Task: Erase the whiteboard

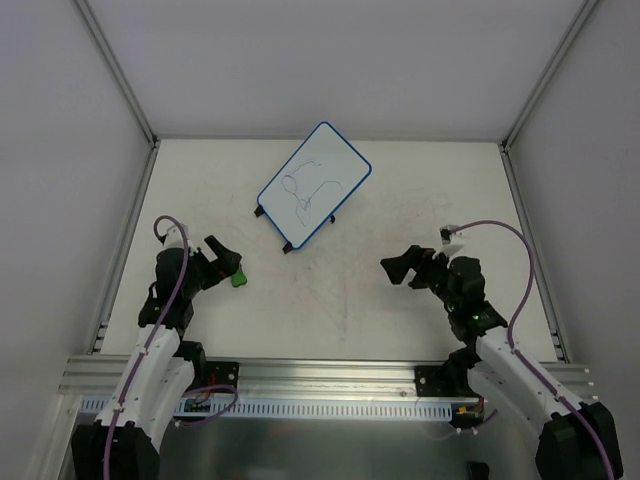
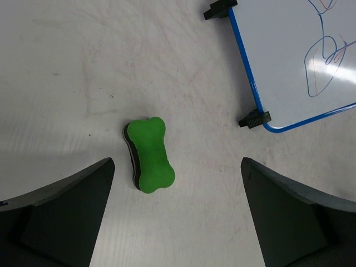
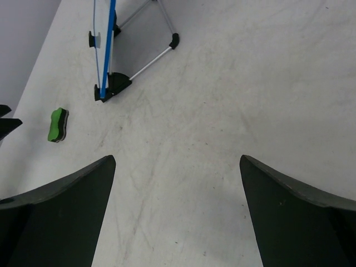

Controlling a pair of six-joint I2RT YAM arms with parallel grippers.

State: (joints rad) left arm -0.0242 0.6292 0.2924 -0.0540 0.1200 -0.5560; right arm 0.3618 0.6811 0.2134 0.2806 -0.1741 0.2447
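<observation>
The whiteboard (image 1: 314,185) stands tilted at the back middle of the table, blue-rimmed, with thin pen scribbles on its face. The left wrist view shows its lower corner (image 2: 295,55) and black feet. From the right wrist it appears edge-on (image 3: 104,44) on its wire stand. A green bone-shaped eraser (image 2: 150,156) lies flat on the table. It is beyond and below the wide-open fingers of my left gripper (image 2: 177,161), closer to the left finger and touching neither. My right gripper (image 3: 178,158) hovers open over bare table, right of the board, holding nothing.
The table (image 1: 420,200) is off-white with faint smudges. Grey walls and metal rails (image 1: 125,250) close it in on the left, right and back. The eraser (image 3: 58,124) and the tips of the left fingers (image 3: 5,119) also show at the left of the right wrist view.
</observation>
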